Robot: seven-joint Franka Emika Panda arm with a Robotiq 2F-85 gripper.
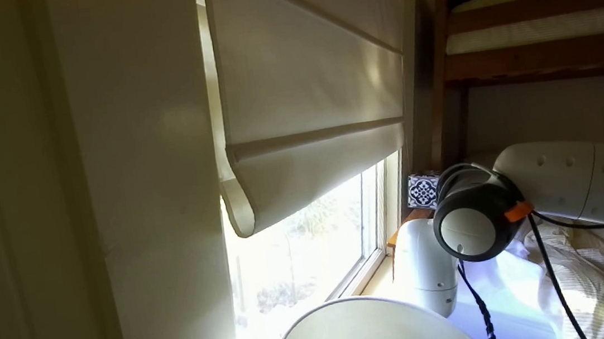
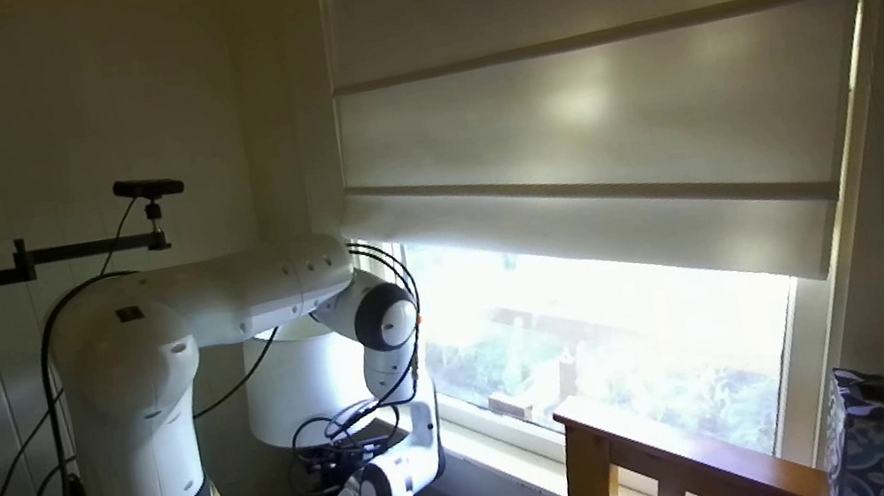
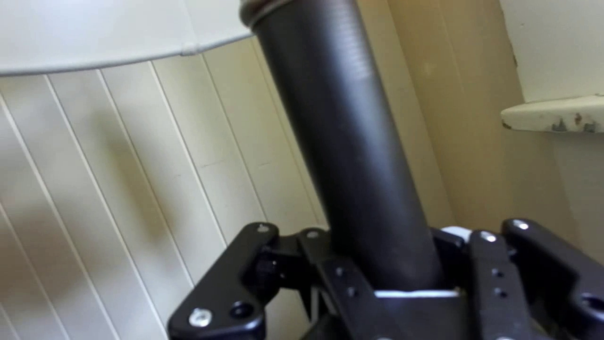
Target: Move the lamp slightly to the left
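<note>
Lamp (image 2: pixel 304 388) upright, long axis seemingly vertical, stem (image 3: pixel 347 141) beside gripper (image 3: pixel 384 255).

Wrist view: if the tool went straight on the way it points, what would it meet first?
Most likely the lamp's dark post, which runs past the tool's shut fingers, on the camera's side; whether they touch is unclear.

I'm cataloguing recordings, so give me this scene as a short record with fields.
target: cream-white round-shaded lamp
grasp: black metal gripper, seemingly closed beside a smooth black cylindrical column, apparently the lamp's stem
machine: glossy white robot arm, bent down near the lamp
covering: pale fabric blind, partly lowered
light: bright window glass below the blind
background: brown wooden bed frame
</note>
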